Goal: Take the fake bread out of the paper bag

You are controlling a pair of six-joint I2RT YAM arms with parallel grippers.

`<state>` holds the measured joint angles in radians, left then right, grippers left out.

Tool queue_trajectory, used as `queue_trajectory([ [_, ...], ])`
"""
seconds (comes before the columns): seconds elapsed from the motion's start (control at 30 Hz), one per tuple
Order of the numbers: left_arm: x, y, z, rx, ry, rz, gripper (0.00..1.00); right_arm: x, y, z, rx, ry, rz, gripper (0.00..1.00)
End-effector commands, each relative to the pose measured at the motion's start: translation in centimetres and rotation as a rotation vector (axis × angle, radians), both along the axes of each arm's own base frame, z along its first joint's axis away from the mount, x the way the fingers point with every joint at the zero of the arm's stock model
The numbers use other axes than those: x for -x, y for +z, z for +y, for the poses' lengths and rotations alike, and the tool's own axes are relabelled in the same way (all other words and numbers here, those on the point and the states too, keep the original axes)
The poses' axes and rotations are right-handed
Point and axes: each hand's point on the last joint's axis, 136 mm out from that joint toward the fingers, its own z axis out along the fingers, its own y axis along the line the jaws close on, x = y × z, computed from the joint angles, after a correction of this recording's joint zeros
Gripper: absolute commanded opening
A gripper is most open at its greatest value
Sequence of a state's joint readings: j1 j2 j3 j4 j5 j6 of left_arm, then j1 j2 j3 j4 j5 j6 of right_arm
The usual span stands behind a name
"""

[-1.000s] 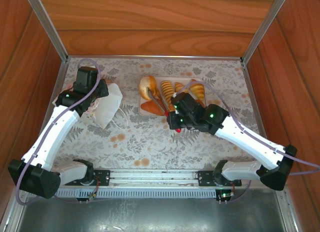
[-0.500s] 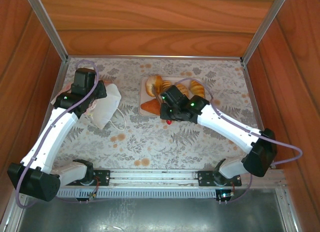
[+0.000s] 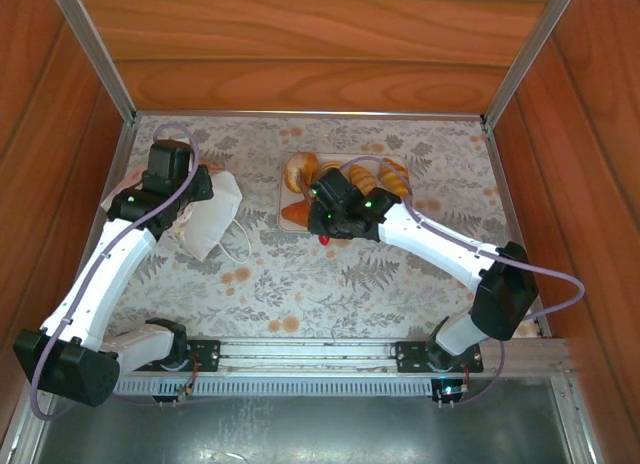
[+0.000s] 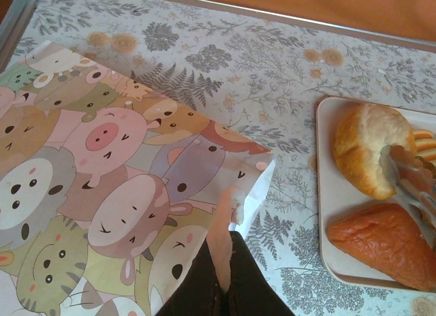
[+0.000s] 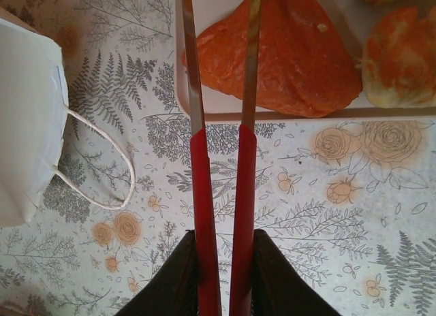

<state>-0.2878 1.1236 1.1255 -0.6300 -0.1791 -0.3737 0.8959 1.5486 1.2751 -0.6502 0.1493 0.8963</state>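
The paper bag [image 3: 212,219] lies on its side at the left, and my left gripper [image 4: 225,217] is pinched shut on its edge. The tray [image 4: 325,183] to its right carries several pieces of fake bread [image 4: 364,152], so most of the job looks still to be done. I cannot see inside the bag. My right gripper [image 5: 221,244] squeezes tongs [image 5: 218,166], with the tips over the tray.

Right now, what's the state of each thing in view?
Left hand: shut on the white paper bag's edge.
Paper bag: lying on its side.
Right hand: shut on red-handled metal tongs.
Tongs: arms slightly apart, reaching over beige rectangular tray.
Golden-brown toy breads: on the tray.
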Motion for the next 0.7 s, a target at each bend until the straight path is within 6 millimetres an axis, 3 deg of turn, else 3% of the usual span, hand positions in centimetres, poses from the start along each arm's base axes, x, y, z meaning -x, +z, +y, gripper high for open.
queue_trajectory([
  [0.0, 0.4, 0.0, 0.5, -0.012, -0.001, -0.005, 0.0, -1.0, 1.6, 1.4, -0.085, -0.028, -0.019, 0.17],
  [0.17, 0.4, -0.1, 0.6, -0.011, 0.002, -0.006, 0.0, -0.7, 1.0, 2.0, -0.091, -0.017, 0.013, 0.23],
  [0.3, 0.5, -0.2, 0.6, -0.008, 0.0, -0.003, 0.0, -0.3, 1.8, 1.7, -0.096, -0.008, 0.009, 0.31],
  [0.67, 0.5, -0.1, 0.4, 0.005, -0.002, -0.005, 0.0, 1.1, 5.2, -2.2, -0.079, -0.029, -0.079, 0.35],
])
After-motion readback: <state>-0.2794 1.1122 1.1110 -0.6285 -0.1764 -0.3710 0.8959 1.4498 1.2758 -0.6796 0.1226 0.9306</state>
